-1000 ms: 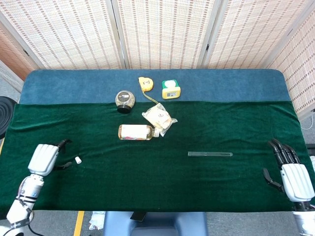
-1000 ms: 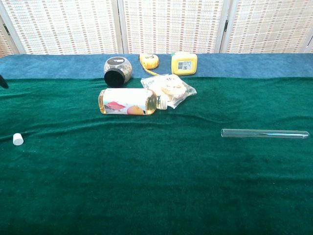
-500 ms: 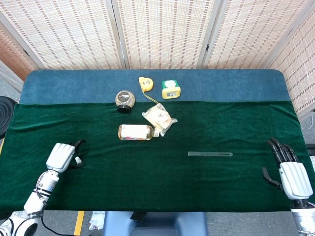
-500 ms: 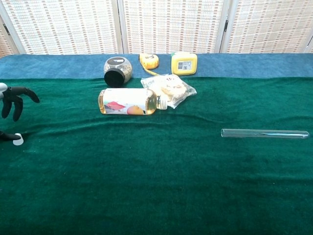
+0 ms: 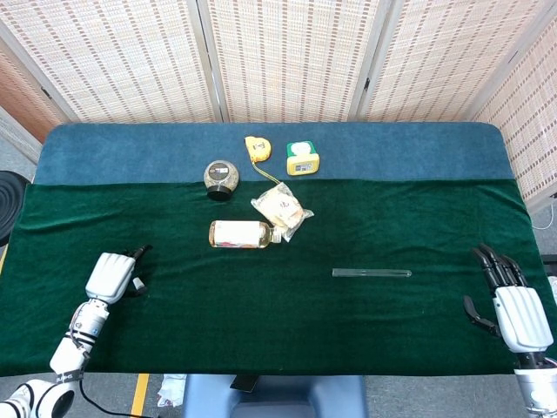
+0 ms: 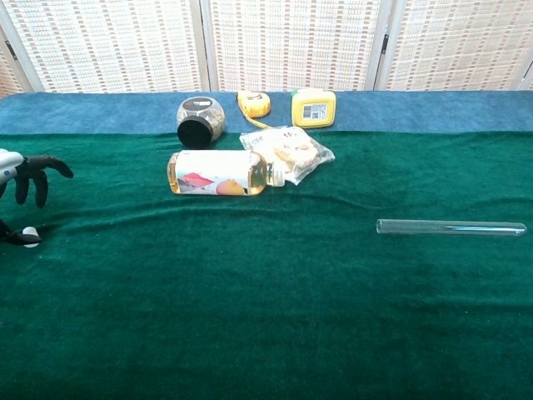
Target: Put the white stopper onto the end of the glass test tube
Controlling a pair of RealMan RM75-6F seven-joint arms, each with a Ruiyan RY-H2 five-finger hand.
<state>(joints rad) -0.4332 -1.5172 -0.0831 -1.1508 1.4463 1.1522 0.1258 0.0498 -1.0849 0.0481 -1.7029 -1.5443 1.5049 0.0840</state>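
Note:
The small white stopper (image 6: pixel 32 242) lies on the green cloth at the far left, also visible in the head view (image 5: pixel 138 283). My left hand (image 5: pixel 111 277) hovers over it with its dark fingers (image 6: pixel 42 171) arched apart above and its thumb tip right beside the stopper, whether touching it I cannot tell. Nothing is lifted. The glass test tube (image 5: pixel 372 273) lies flat at the centre right, its open end pointing left (image 6: pixel 381 226). My right hand (image 5: pixel 520 313) hovers over the table's right front edge, fingers stretched out and empty, well away from the tube.
Behind the middle lie a juice bottle (image 5: pixel 240 233) on its side, a snack packet (image 5: pixel 282 207), a dark jar (image 5: pixel 221 177), a yellow tape measure (image 5: pixel 257 147) and a yellow box (image 5: pixel 302 158). Blue cloth (image 5: pixel 418 148) covers the back strip.
My left hand has moved right and forward until its fingers are over the stopper, then come down lower. The stopper, test tube and right hand have stayed put.

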